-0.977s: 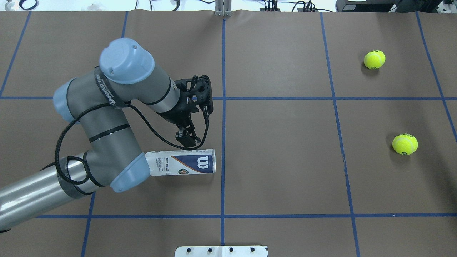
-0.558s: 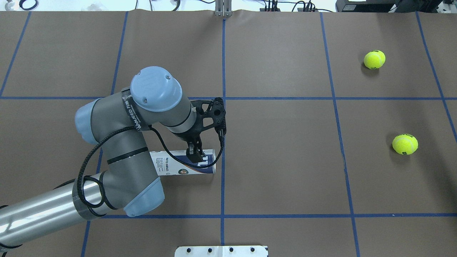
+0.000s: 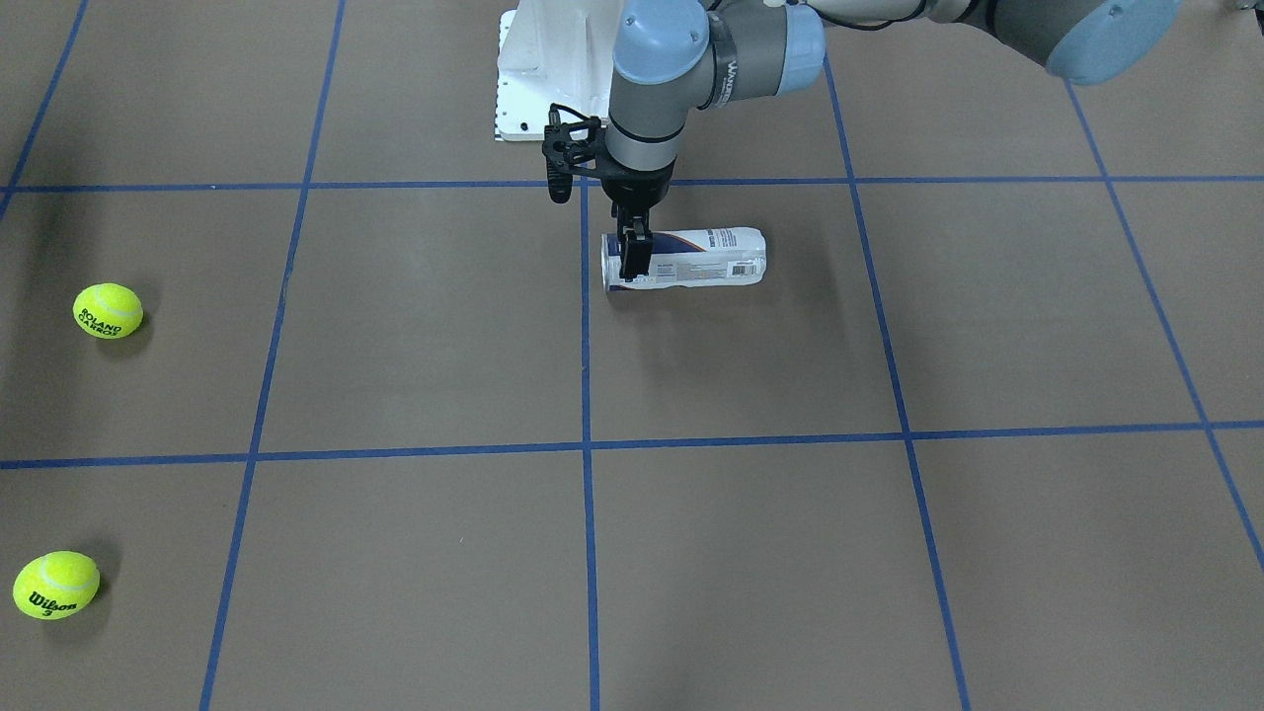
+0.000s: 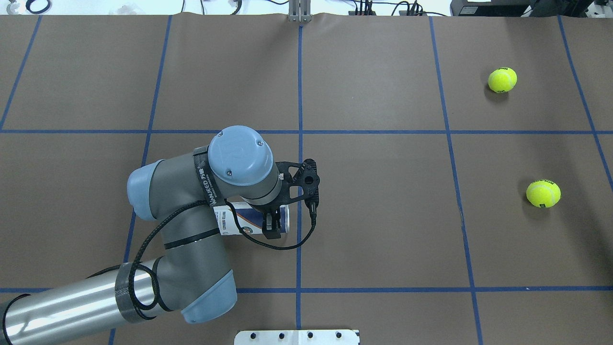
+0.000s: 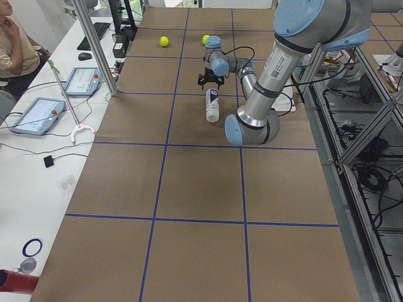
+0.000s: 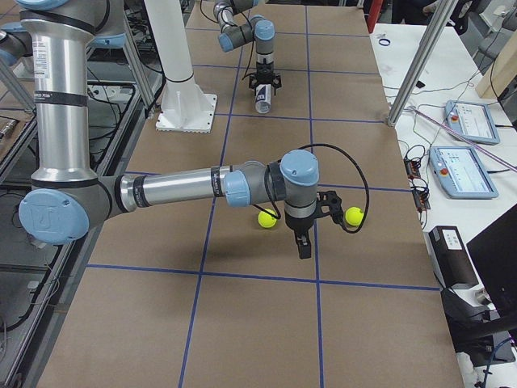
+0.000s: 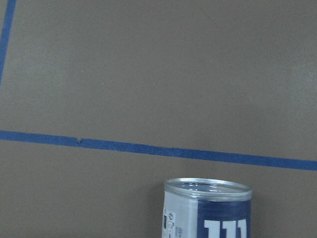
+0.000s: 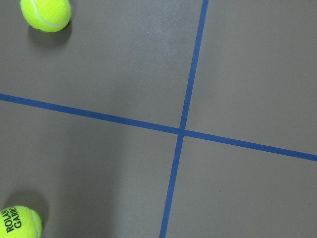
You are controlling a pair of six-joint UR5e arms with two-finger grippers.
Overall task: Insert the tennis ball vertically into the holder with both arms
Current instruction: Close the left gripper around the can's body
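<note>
The holder (image 4: 244, 223), a clear can with a white and navy label, lies on its side left of the table's middle line, and shows in the front view (image 3: 701, 259) too. My left gripper (image 4: 272, 225) points down over its open end, one finger on each side, open as far as I can see. In the left wrist view the can's metal rim (image 7: 208, 188) sits at the bottom edge; no fingers show. Two yellow tennis balls (image 4: 502, 80) (image 4: 543, 193) lie far right. My right gripper (image 6: 304, 246) hangs above the table just beside them; I cannot tell its state.
The white bolted pedestal (image 3: 553, 69) stands at the robot's edge of the table. Blue tape lines (image 4: 300, 143) cross the brown table. The right wrist view shows both balls (image 8: 45, 14) (image 8: 17, 223) at its left edge. An operator sits beyond the far table side (image 5: 12, 44).
My left arm swung right and toward the robot. The left gripper came from beside the holder down over its open end. The balls and the holder have not moved.
</note>
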